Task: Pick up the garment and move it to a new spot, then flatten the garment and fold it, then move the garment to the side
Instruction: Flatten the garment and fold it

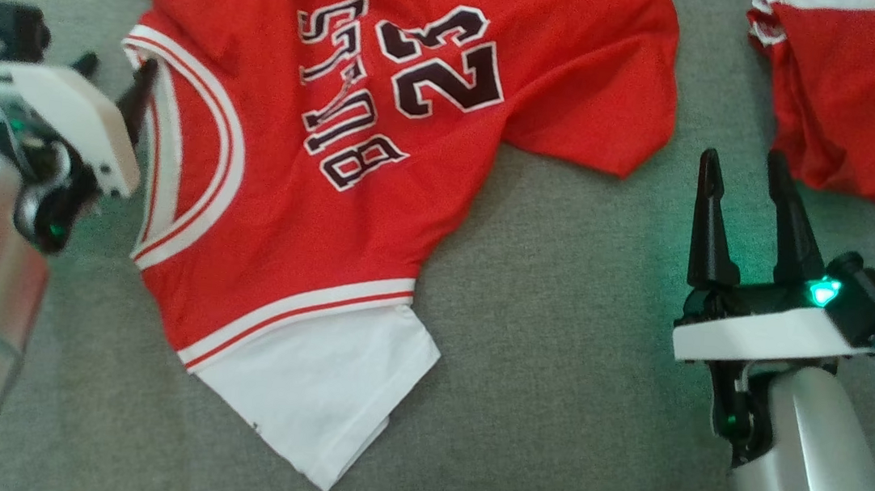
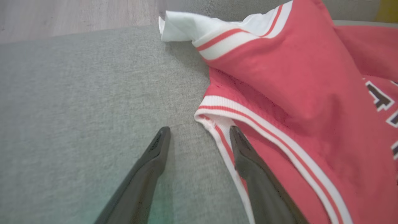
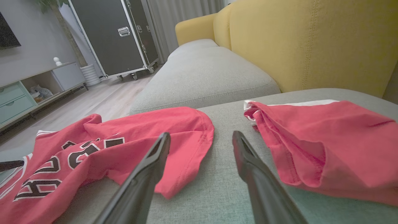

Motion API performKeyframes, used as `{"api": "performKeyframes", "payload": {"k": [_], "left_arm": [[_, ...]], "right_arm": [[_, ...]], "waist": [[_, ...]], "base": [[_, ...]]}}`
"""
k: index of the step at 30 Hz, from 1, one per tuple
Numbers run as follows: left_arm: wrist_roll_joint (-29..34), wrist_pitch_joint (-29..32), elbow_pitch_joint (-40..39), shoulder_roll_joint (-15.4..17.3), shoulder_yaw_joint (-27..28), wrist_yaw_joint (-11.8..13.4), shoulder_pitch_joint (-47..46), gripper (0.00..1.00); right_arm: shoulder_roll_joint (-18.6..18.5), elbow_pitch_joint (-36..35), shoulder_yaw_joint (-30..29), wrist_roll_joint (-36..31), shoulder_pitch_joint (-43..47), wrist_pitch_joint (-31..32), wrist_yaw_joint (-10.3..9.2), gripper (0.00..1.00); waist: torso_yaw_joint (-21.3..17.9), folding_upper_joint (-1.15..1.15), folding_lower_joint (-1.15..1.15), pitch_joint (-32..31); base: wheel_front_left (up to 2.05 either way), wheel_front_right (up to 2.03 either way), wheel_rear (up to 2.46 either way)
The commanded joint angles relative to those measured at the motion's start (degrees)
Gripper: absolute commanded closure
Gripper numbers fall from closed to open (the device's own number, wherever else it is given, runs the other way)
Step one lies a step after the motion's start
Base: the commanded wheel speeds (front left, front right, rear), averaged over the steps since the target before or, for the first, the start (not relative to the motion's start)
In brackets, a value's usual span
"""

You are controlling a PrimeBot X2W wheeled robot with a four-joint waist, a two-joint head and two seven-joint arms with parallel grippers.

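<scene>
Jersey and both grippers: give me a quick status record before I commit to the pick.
garment: red jersey, number 23, lying rumpled and unfolded on the grey cushion
other item: second red garment, apart from the jersey, on the robot's right
left gripper: open, at the jersey's striped trim; one finger over the trim, the other over cushion; contact unclear
right gripper: open, over bare cushion between the two garments, holding nothing
task stage: not yet picked up

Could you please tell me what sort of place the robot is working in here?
Most likely a home living room: the work surface is a grey sofa with a yellow backrest, and beyond it are a wood floor and a low cabinet with drawers.
</scene>
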Motion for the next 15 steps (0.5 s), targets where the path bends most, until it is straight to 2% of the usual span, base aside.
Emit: {"api": "performKeyframes", "payload": {"k": [1, 13, 14, 15], "left_arm": [[-0.52, 0.85, -0.85, 3.03, 2.15, -0.44, -3.33, 0.0], [-2.61, 10.23, 6.2, 4.6, 0.5, -0.68, -9.13, 0.0], [-2.79, 10.44, 6.37, 4.72, 0.35, -0.71, -9.31, 0.18], [-2.77, 10.02, 6.27, 4.94, 0.16, -0.73, -9.61, 0.75]], "right_arm": [[-0.09, -2.13, 1.37, 0.47, -1.46, -0.37, -0.05, 0.0], [-0.09, -2.99, 1.47, 1.36, -2.3, -0.37, -0.05, 0.0], [-0.09, -3.0, 1.43, 1.39, -2.36, -0.37, -0.05, 0.0], [-0.09, -3.02, 1.4, 1.41, -2.44, -0.37, -0.05, 0.0]], "waist": [[-1.13, 0.0, -0.01, 1.35], [-2.91, 0.0, -0.01, 3.66], [-2.98, 0.0, -0.01, 3.74], [-3.05, 0.0, -0.01, 3.84]], "base": [[0.0, 0.0, 0.0], [0.0, 0.0, 0.0], [0.0, 0.0, 0.0], [0.0, 0.0, 0.0]]}}
